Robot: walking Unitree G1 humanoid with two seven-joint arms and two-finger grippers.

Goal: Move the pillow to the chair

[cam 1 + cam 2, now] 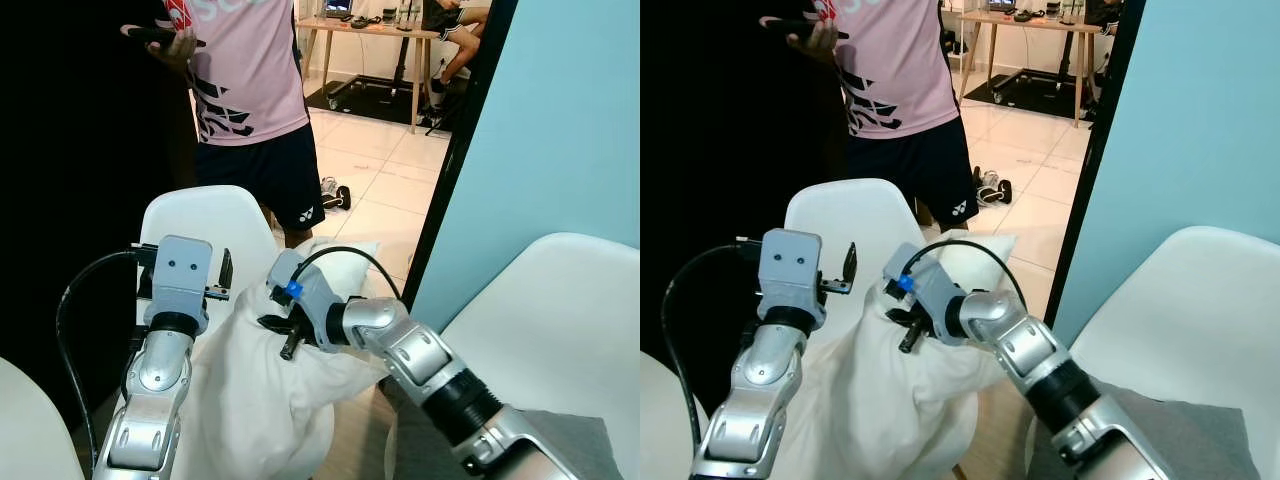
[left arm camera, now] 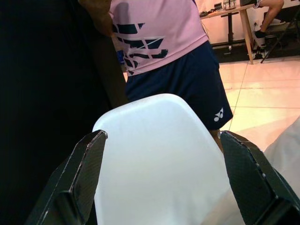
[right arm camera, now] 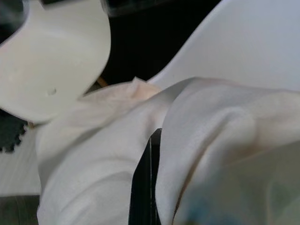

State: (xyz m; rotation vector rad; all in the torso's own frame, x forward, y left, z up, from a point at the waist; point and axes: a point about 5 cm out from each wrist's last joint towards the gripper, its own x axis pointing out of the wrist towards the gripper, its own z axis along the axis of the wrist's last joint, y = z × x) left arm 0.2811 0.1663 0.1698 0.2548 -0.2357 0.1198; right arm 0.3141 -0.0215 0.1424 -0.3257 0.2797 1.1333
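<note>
A white pillow point(image 1: 255, 400) lies slumped on the seat of a white chair point(image 1: 200, 215) straight ahead, one corner point(image 1: 350, 260) raised near the backrest. My right gripper point(image 1: 287, 335) is shut on a fold of the pillow's cloth near its top; in the right wrist view one black finger point(image 3: 144, 187) is buried in the fabric point(image 3: 225, 136). Left of the pillow, my left gripper point(image 2: 164, 187) is open and holds nothing. Its fingers point(image 2: 82, 178) point at the chair's backrest point(image 2: 154, 154).
A person in a pink shirt point(image 1: 245, 70) and dark shorts stands close behind the chair, holding a phone. Another white chair point(image 1: 560, 310) with a grey cushion point(image 1: 590, 440) is at my right by a light blue wall point(image 1: 560, 120). A third white seat point(image 1: 25, 430) is at lower left.
</note>
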